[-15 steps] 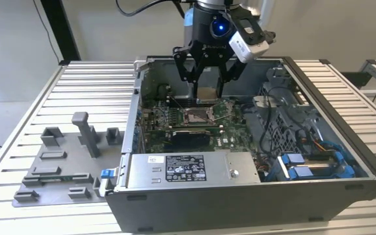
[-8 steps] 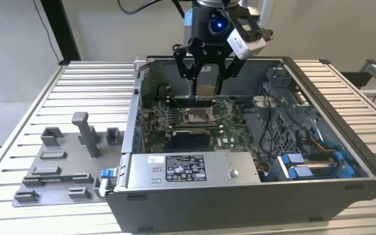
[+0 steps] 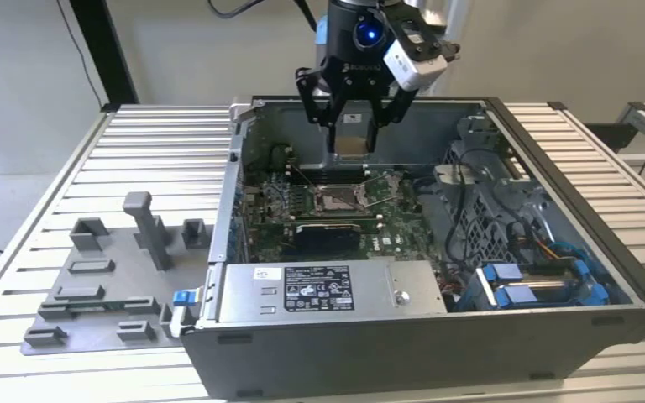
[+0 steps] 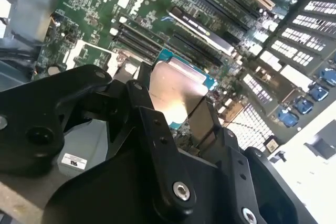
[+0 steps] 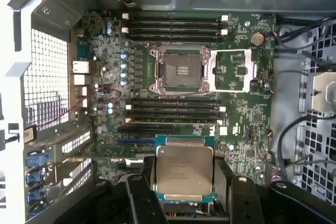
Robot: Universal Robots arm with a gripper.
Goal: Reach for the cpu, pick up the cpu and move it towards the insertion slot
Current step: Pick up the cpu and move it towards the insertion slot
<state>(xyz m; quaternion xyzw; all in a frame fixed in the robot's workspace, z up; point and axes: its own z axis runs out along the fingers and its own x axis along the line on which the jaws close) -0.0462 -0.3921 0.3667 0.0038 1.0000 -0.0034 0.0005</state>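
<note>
My gripper (image 3: 352,128) hangs over the open computer case, shut on the cpu (image 3: 352,138), a thin silvery square chip held flat between the two black fingers. Both wrist views show the cpu (image 5: 184,169) (image 4: 176,90) clamped by its edges. The insertion slot (image 3: 338,198) (image 5: 181,70), a square socket with a shiny metal frame and brownish centre, lies open on the green motherboard, below the held chip and a little nearer the case's front in the exterior view. Its load plate (image 5: 235,70) is swung open beside it.
The case walls (image 3: 233,180) ring the motherboard. Cables and a drive cage (image 3: 496,180) fill the exterior view's right; a power supply (image 3: 322,290) lies at the front. A grey fixture plate (image 3: 110,277) with blocks sits on the slatted table at the exterior view's left.
</note>
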